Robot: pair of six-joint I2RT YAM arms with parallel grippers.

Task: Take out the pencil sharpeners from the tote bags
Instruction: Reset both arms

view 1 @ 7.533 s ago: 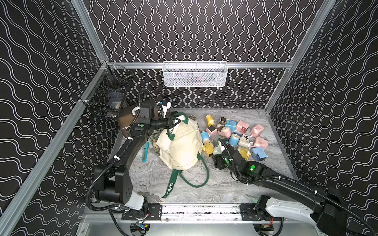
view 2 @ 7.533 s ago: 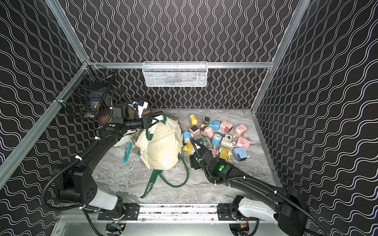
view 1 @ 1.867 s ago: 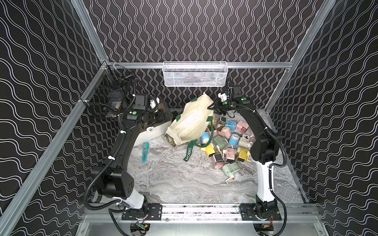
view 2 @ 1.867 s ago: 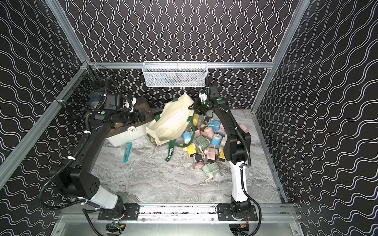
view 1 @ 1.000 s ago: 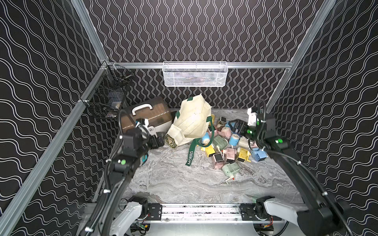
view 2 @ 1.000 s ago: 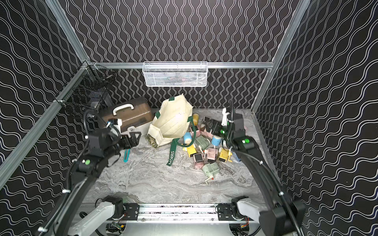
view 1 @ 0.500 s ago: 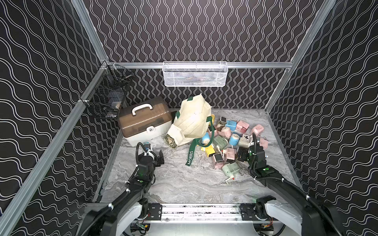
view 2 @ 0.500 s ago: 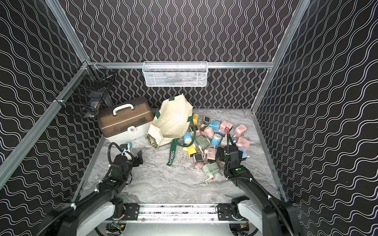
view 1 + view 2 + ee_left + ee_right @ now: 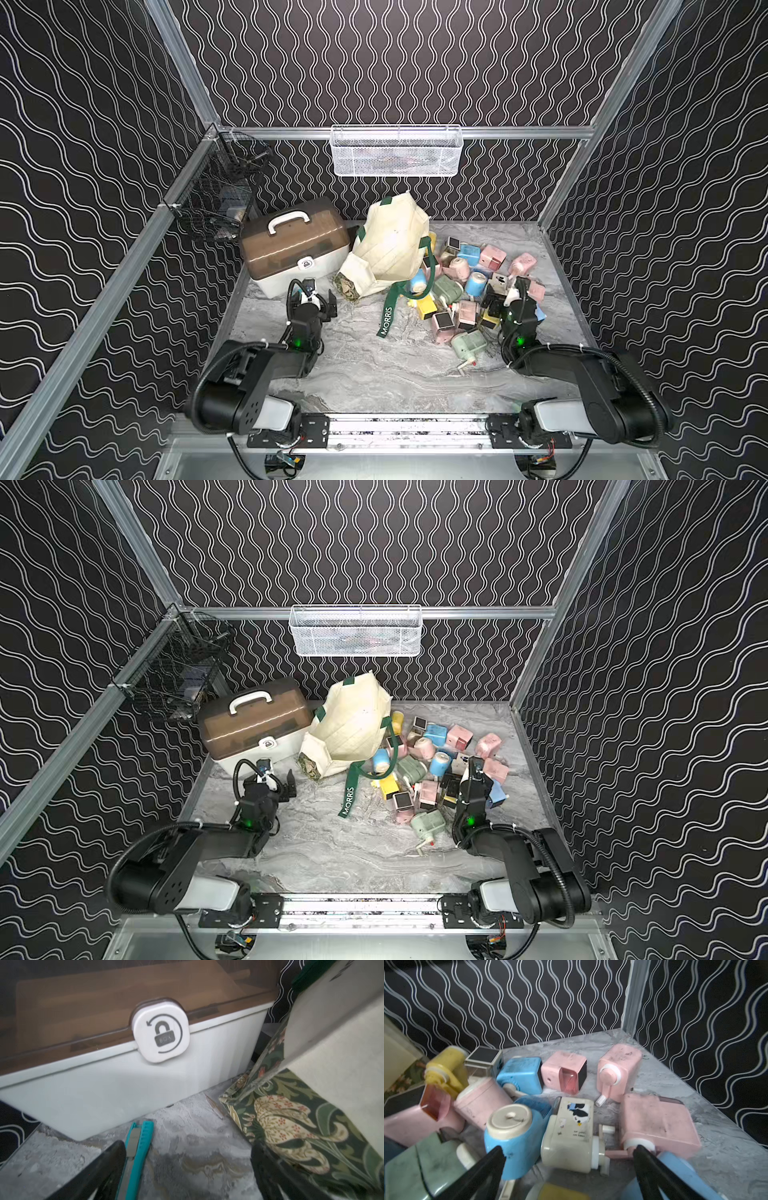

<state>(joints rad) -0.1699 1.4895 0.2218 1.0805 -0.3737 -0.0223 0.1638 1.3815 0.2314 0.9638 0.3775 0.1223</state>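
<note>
**Pulled back low, bag let go**

Over the last two seconds the left gripper [image 9: 187,1151] and the right gripper [image 9: 569,1150] have dropped back low toward the front rail [image 9: 407,432]. The cream canvas tote bag with dark green straps [image 9: 395,245], held up shortly before, now slumps against the white plastic box with the brown translucent lid [image 9: 291,245]. The left gripper stands wide open and empty over the grey marbled tabletop [image 9: 374,365], beside a flat teal strip-shaped tool [image 9: 139,1147]. The right gripper is likewise spread wide, holding nothing. It faces the pastel plastic crank pencil sharpeners [image 9: 461,286], heaped on the tabletop just right of the bag. One blue sharpener [image 9: 417,282] lies at the bag's mouth.
</note>
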